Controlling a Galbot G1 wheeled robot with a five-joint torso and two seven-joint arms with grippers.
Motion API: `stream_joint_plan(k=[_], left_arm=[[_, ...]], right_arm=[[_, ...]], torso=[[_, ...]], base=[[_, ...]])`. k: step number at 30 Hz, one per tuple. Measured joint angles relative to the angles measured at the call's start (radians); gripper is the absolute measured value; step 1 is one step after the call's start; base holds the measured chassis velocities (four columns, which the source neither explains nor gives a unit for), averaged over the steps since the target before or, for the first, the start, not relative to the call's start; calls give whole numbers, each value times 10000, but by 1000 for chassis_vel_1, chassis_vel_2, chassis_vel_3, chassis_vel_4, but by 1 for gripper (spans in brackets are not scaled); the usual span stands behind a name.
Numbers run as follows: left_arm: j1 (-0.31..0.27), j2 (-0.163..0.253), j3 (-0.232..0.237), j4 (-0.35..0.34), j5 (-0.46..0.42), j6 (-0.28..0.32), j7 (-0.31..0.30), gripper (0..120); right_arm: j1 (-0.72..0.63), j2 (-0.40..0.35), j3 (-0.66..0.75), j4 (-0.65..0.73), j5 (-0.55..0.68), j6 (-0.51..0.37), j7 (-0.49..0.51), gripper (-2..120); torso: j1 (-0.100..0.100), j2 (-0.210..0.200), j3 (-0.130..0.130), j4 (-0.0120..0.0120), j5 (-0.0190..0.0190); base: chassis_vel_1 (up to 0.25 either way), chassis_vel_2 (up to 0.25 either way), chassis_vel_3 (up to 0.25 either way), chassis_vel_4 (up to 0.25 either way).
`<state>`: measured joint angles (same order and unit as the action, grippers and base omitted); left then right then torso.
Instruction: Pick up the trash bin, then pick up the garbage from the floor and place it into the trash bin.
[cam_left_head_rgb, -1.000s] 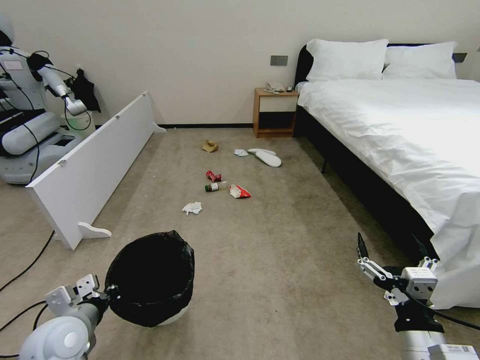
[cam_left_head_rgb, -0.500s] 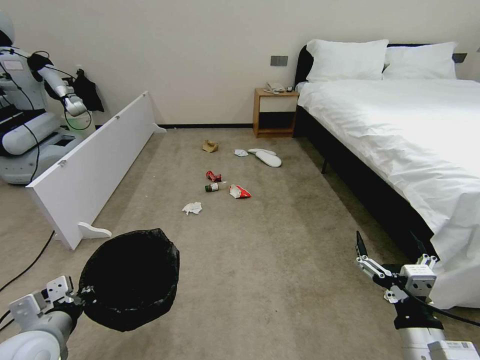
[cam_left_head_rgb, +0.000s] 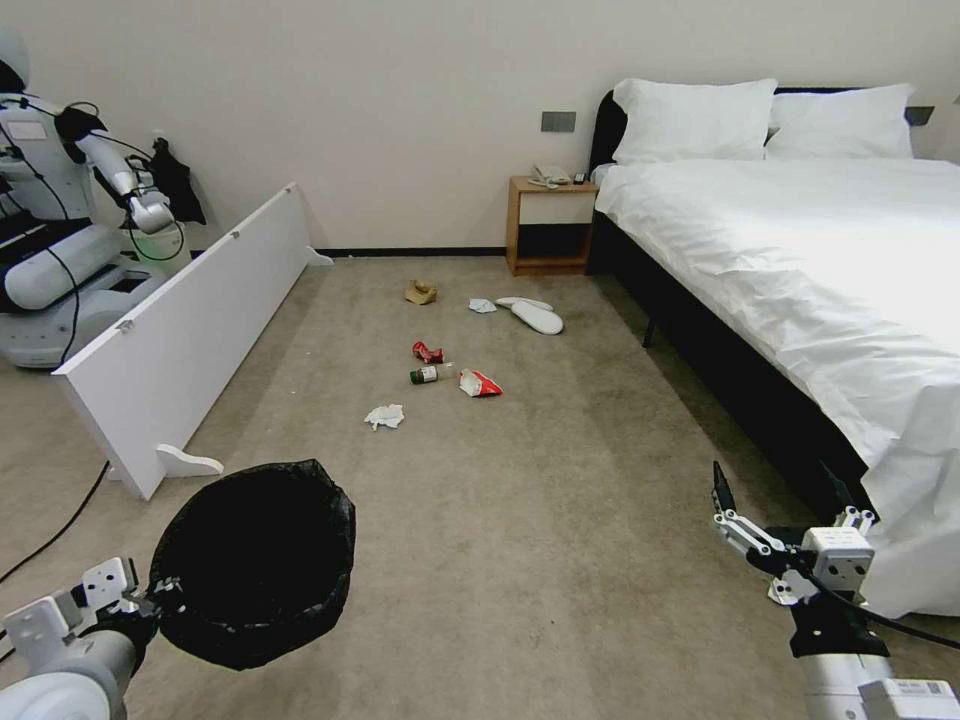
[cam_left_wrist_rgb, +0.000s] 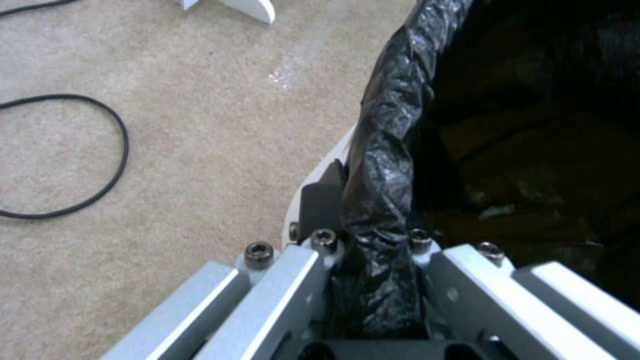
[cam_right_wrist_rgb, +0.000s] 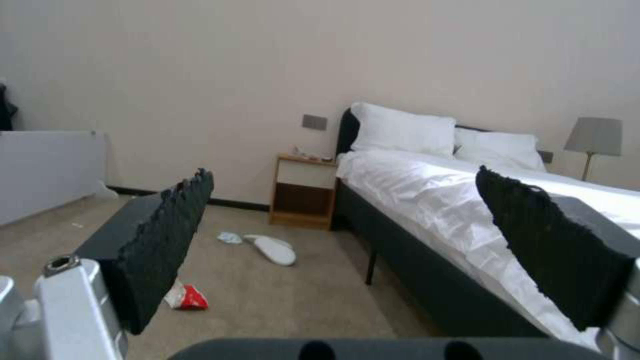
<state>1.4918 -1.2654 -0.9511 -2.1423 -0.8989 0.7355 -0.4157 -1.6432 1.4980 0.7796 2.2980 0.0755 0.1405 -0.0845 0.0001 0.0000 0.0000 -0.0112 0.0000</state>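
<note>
Now the left end effector (cam_left_head_rgb: 140, 603) is clamped on the trash bin (cam_left_head_rgb: 255, 560) rim, bin lifted off the floor (cam_left_head_rgb: 560, 500) — right end effector (cam_left_head_rgb: 780, 500) gapes empty; next, approach the garbage (cam_left_head_rgb: 432, 375) ahead.

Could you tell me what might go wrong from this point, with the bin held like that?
1. The left gripper pinches only the rim of the trash bin, mostly crinkly black bag, so the bin may slip or the liner pull loose.
2. A black cable lies looped on the floor beside the bin and could snag when driving.
3. The open right gripper hangs close to the bed, whose sheet could catch it.
</note>
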Motion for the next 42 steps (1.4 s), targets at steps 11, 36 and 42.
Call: stream_joint_plan(k=[11, 36, 42], left_arm=[[12, -128, 20, 10, -57, -3, -3, 2], [77, -294, -18, -163, -16, -2, 24, 2], [86, -316, -30, -176, 98, -2, 87, 2]], right_arm=[[12, -19, -81, -54, 19, -3, 0, 100], [-63, -159, 2, 22, 117, 8, 0, 100], [-69, -155, 8, 23, 113, 27, -3, 100]], torso=[[0, 0, 0, 0, 0], [0, 0, 0, 0, 0], [0, 0, 0, 2, 0]], base=[[0, 0, 0, 0], [14, 17, 15, 13], [12, 16, 13, 18]])
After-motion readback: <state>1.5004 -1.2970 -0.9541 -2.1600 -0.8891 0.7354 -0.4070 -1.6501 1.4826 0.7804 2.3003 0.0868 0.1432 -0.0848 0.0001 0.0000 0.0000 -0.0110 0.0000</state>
